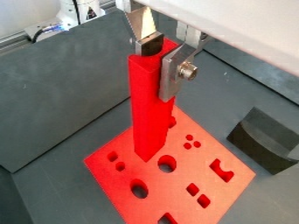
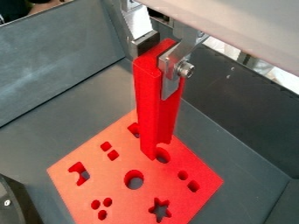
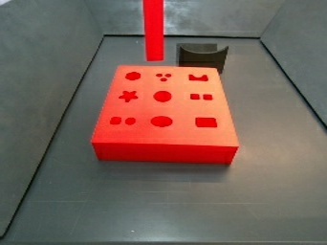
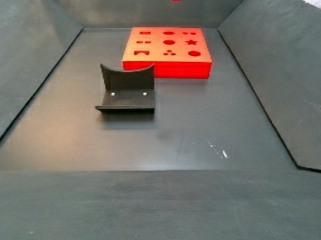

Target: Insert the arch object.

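Gripper: the gripper [image 1: 156, 66] hangs above the red board, its jaws pressed onto the top of a tall red bar. One silver finger [image 1: 173, 77] lies flat against the bar's side.

Held piece: nothing else sits between the fingers, and it is the only loose piece poised over the holes. I therefore take this bar to be the arch object [image 1: 149, 105]. It is held upright, presumably so that its lower end meets a hole squarely.

Where it is: in both wrist views the bar's lower end hangs over the holed face, near a round hole. In a side view the arch object [image 3: 153, 29] ends over the board's far edge, left of centre. It seems to be clear of the surface, though contact cannot be ruled out.

Red board: the red board [image 3: 166, 151] lies flat on the dark floor with its shaped holes facing up. The arch-shaped hole [image 3: 198, 77] sits at the far right, well apart from the bar's end.

Judgement: the bar probably has to travel sideways to that hole. Its profile must be turned to match before it goes down, or it may jam on the rim.

Fixture: the fixture [image 4: 126, 91] stands on the floor beyond the board, apart from it and unused.
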Tool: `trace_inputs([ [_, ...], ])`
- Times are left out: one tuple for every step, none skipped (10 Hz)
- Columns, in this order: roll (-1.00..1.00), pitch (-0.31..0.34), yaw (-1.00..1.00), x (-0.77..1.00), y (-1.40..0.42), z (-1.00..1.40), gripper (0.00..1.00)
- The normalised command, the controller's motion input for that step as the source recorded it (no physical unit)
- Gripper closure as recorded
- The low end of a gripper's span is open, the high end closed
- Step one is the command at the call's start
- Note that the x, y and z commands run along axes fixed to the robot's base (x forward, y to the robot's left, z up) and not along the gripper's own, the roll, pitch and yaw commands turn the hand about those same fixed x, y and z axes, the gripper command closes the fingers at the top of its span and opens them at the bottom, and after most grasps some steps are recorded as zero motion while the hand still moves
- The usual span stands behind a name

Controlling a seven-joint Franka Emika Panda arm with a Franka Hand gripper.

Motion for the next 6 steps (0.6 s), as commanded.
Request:
trace_inputs([
  [0.00,0.000,-0.57,0.38,0.19,-0.17,1.00],
  [0.00,-0.053,-0.79,0.42,0.16,-0.22,1.00],
  [0.05,-0.020,-0.86,0.34,0.07,-0.31,1.00],
  [0.02,-0.040,-0.86,0.35,0.08,-0.27,1.00],
  [0.00,-0.066,-0.83,0.37,0.12,-0.20,1.00],
  [0.00,-0.051,-0.79,0.44,0.16,-0.16,1.00],
])
